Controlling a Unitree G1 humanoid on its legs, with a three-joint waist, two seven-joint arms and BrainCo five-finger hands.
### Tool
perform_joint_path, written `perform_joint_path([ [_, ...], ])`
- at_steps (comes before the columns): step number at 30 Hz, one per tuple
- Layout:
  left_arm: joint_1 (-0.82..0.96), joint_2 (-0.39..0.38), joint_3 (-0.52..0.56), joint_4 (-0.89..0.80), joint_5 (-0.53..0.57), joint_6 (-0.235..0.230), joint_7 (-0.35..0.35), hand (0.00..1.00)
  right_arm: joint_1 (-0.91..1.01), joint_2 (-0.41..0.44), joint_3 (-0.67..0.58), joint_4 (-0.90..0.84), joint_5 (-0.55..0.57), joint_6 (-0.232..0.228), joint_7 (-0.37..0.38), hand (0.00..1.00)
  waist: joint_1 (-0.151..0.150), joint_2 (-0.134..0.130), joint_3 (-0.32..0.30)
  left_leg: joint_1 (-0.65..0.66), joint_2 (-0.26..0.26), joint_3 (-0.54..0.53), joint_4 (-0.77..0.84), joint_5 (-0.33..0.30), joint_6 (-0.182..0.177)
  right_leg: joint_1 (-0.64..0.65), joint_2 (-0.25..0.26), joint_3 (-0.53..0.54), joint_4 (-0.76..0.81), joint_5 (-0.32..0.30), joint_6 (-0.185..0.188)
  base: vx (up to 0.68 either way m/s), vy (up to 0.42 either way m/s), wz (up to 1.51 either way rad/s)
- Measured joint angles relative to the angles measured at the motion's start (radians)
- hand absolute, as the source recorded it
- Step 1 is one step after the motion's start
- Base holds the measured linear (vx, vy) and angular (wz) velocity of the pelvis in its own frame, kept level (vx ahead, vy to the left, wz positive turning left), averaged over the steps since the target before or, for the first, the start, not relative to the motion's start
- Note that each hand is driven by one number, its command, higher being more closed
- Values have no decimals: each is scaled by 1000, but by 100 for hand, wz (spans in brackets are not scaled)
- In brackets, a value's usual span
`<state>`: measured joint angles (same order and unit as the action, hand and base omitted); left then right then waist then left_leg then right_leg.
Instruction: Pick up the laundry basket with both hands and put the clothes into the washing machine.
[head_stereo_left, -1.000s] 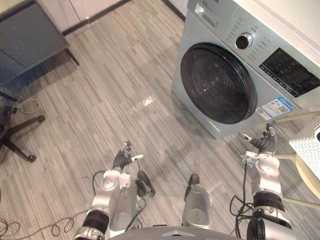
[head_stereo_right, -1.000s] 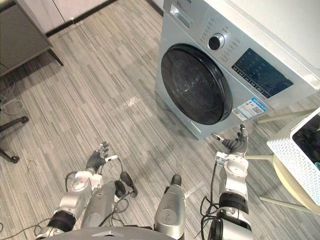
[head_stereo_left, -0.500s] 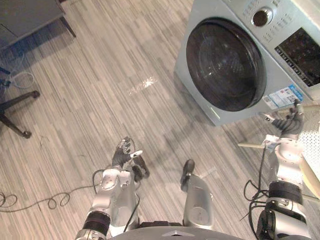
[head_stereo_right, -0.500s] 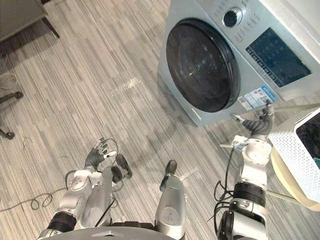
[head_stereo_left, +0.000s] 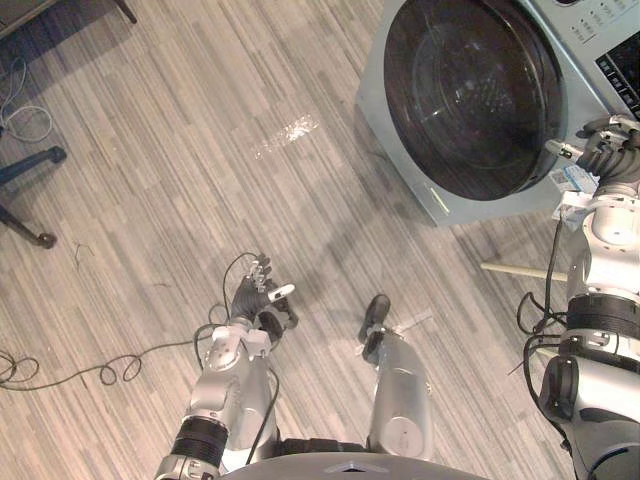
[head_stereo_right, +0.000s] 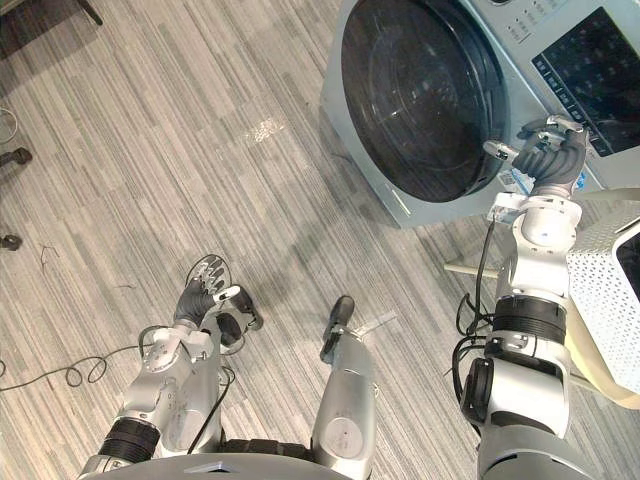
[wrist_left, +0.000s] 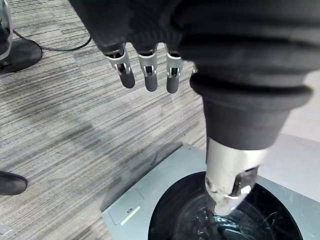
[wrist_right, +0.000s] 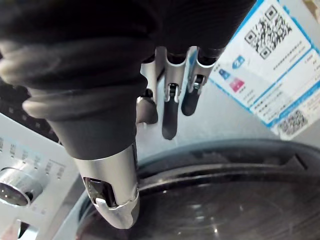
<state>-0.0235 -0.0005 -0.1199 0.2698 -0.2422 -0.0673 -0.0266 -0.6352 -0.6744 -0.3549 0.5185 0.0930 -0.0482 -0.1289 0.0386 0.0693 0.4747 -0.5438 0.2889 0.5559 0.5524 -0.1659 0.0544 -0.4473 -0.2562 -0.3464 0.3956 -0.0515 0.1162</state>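
The silver washing machine stands at the upper right, its round dark glass door closed. My right hand is raised at the door's right rim, beside the blue-and-white sticker; its fingers hang relaxed and hold nothing. The white perforated laundry basket shows at the right edge, just right of my right arm, with a dark inside. My left hand hangs low over the floor, open and empty; past its fingers the machine's door appears.
The basket rests on a cream round stool with pale legs beside the machine. An office chair's black base sits at the far left. Grey wood-pattern floor spreads between chair and machine.
The camera has tipped down and closed in on the machine. My right hand has risen from near the machine's lower corner to the door's right rim. The left hand stays low.
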Motion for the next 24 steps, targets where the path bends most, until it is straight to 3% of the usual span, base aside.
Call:
perform_joint_path([
  [5, 10, -3, 3, -24, -12, -4, 1, 0, -97, -54, 95, 109, 40, -1, 21, 0, 11, 0, 0, -11, 1, 30, -15, 13, 1, -27, -7, 2, 1, 7, -3, -2, -6, 2],
  [7, 10, -3, 2, -24, -12, -5, 0, 0, -138, -76, 160, 181, 112, -19, 57, 0, 10, 0, 0, -21, 7, 46, -18, 16, 3, -41, -6, 3, 0, 11, -7, -6, -14, -2],
  [8, 11, -4, 2, -30, -12, -2, -4, 0, -170, -103, 223, 243, 190, -12, 131, 0, 7, 1, 0, -27, 8, 47, -22, 18, 0, -45, -5, 1, -7, 16, -10, 0, 0, 0],
  [10, 11, -4, 3, -49, -11, 7, -17, 0, -182, -117, 278, 289, 266, 11, 197, 0, 6, 1, 0, -30, 8, 46, -30, 20, -3, -45, -2, -5, -16, 20, -13, 4, -8, 2],
  [11, 13, -4, 9, -79, -9, 17, -44, 0, -196, -117, 307, 319, 367, 24, 276, 0, 6, 0, 0, -32, 8, 46, -42, 29, -5, -43, -2, -20, -24, 25, -17, 9, -23, 3],
  [13, 15, -4, 31, -105, -4, 26, -74, 0, -211, -120, 397, 320, 462, 57, 359, 0, 5, 0, 0, -31, 8, 45, -57, 43, -10, -43, 0, -27, -29, 26, -20, 18, -51, 4],
  [14, 15, -9, 42, -106, 5, 27, -89, 0, -208, -107, 465, 305, 513, 83, 396, 0, 5, 0, 0, -29, 8, 43, -72, 56, -15, -41, 3, -35, -32, 28, -25, 23, -61, 5],
  [17, 18, -19, 83, -108, 13, 36, -98, 0, -127, -29, 519, 199, 652, 128, 428, 0, 8, 0, 1, -27, 8, 37, -99, 86, -23, -41, 5, -58, -30, 27, -34, 49, -99, 10],
  [20, 19, -32, 127, -113, 31, 46, -110, 0, 36, 140, 592, 39, 806, 185, 517, 0, 15, -1, 1, -4, 2, 33, -122, 104, -38, -25, 2, -78, -22, 20, -42, 53, -63, 6],
  [24, 18, -29, 134, -113, 31, 46, -110, 0, 123, 227, 577, 34, 822, 181, 536, 0, 23, -1, 1, 9, -4, 7, -129, 111, -28, 9, 2, -105, -18, 8, -52, 11, -36, 21],
])
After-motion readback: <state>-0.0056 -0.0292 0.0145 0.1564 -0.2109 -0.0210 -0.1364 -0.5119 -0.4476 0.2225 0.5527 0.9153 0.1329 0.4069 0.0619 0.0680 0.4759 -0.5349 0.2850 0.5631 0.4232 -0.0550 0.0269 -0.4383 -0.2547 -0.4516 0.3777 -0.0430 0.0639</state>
